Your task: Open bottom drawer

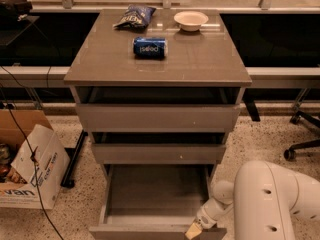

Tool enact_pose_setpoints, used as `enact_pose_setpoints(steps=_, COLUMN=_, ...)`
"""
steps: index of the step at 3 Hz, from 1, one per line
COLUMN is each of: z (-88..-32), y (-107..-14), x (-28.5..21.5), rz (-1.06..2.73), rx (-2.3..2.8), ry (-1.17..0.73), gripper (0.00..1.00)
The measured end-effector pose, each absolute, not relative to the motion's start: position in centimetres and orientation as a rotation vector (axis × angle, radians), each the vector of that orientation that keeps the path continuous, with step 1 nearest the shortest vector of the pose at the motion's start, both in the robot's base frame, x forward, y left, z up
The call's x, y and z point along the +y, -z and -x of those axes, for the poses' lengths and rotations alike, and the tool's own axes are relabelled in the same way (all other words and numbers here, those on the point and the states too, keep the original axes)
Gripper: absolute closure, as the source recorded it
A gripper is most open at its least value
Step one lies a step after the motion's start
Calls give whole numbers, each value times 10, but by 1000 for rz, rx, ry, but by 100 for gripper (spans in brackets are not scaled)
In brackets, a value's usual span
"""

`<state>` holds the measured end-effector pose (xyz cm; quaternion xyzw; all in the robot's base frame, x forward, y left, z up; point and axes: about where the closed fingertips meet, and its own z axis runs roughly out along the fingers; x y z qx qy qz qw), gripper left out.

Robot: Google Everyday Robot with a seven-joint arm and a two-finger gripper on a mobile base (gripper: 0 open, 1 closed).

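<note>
Cream-tipped white tool (194,230) at the grey-taupe bottom drawer (150,196); blue can (150,47), white bowl (190,20).

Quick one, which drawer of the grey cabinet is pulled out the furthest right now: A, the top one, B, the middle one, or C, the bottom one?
C: the bottom drawer is pulled far out with its grey inside showing, while the top drawer and middle drawer show only a dark slit above their fronts. The gripper is at the bottom drawer's front edge, toward the picture's right.
</note>
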<state>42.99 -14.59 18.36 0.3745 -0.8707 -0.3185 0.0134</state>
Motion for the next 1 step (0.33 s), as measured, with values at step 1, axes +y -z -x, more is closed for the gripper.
enact_pose_setpoints(steps=1, z=-418, y=-182, x=-142, rz=-1132, rx=-2704, ry=1038, gripper=85)
